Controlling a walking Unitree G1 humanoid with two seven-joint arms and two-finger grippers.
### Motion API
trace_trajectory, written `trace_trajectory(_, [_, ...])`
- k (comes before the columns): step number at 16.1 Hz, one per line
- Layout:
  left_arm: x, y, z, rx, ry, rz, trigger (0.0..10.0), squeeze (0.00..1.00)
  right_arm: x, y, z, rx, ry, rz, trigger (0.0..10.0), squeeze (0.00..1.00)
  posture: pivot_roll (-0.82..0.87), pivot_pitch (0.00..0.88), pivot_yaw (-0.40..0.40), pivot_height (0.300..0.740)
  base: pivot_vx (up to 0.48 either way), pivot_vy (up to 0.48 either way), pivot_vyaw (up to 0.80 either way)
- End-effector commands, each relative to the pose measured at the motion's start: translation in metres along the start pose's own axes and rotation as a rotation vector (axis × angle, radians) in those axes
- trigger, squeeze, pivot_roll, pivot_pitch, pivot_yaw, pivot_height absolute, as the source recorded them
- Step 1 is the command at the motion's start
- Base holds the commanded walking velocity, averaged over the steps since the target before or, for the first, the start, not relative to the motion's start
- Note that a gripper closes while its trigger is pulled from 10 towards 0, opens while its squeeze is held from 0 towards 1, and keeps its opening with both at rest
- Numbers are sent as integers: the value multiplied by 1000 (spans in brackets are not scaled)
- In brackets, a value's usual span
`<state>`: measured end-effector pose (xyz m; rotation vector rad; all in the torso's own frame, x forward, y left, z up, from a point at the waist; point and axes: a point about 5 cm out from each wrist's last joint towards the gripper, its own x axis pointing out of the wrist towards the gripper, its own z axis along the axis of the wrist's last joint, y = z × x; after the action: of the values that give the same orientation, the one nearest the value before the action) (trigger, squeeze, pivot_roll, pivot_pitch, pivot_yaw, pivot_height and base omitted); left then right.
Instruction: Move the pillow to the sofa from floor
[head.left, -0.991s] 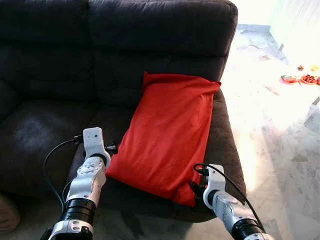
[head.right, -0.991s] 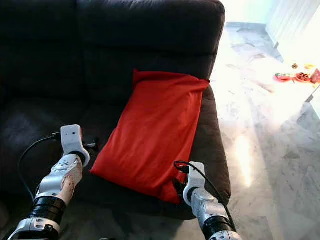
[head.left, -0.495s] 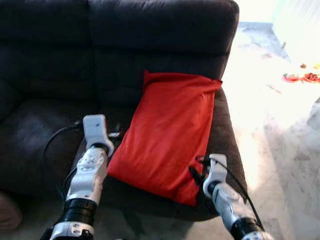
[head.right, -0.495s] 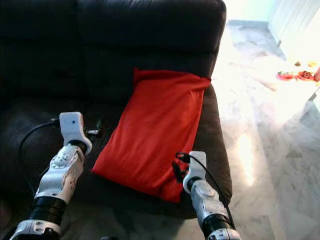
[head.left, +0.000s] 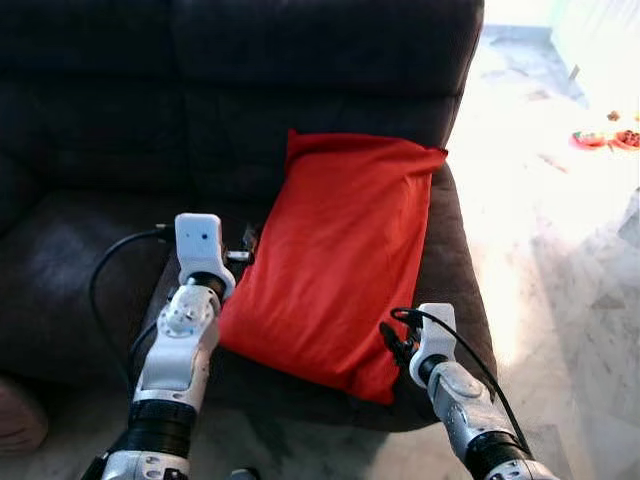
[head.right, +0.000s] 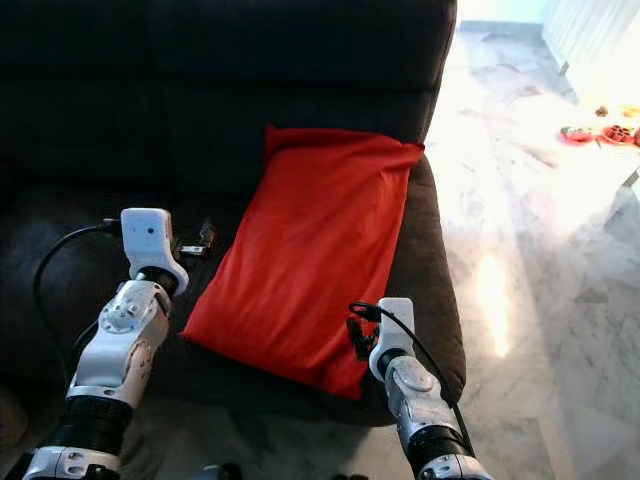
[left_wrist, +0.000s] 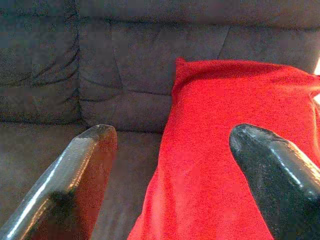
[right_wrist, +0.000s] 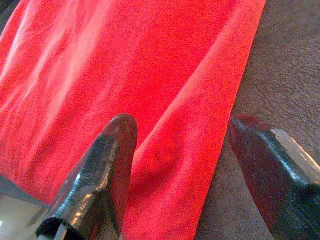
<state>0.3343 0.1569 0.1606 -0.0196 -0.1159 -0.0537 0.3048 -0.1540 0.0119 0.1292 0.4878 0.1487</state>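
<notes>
A red pillow (head.left: 340, 255) lies on the right seat of a dark grey sofa (head.left: 90, 250), its top edge leaning against the backrest. My left gripper (left_wrist: 172, 150) is open just off the pillow's left edge, over the seat. My right gripper (right_wrist: 182, 142) is open at the pillow's front right corner, one finger over the red cloth (right_wrist: 115, 90) and the other over the sofa seat (right_wrist: 285, 75). Neither gripper holds the pillow.
Pale marble floor (head.left: 560, 250) runs to the right of the sofa. Small orange and red items (head.left: 605, 138) lie on the floor at the far right. A brown object (head.left: 20, 420) sits on the floor at the lower left.
My left arm has moved forward and toward the pillow's left edge. The right arm has shifted little. The view has shifted a little.
</notes>
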Motion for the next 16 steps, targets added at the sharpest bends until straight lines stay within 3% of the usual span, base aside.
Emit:
trace_trajectory(1, [-1, 2, 5, -2, -11, -1, 10000, 0, 0, 2, -2, -2, 7, 5, 10000, 0, 123, 278, -8, 740, 0, 0, 0])
trace_trajectory(6, [-7, 0, 12, -21, -20, -1, 10000, 0, 3, 10, 3, -15, -20, 22, 10000, 0, 125, 327, -9, 740, 0, 0, 0])
trace_trajectory(12, [-14, -2, 19, -22, -10, -10, 10000, 0, -1, 1, 0, -98, -31, -11, 10000, 0, 131, 365, -2, 740, 0, 0, 0])
trace_trajectory(16, [-20, 0, 21, -16, 0, -1, 10000, 0, -3, -2, -9, -81, -11, -41, 10000, 0, 147, 355, 2, 740, 0, 0, 0])
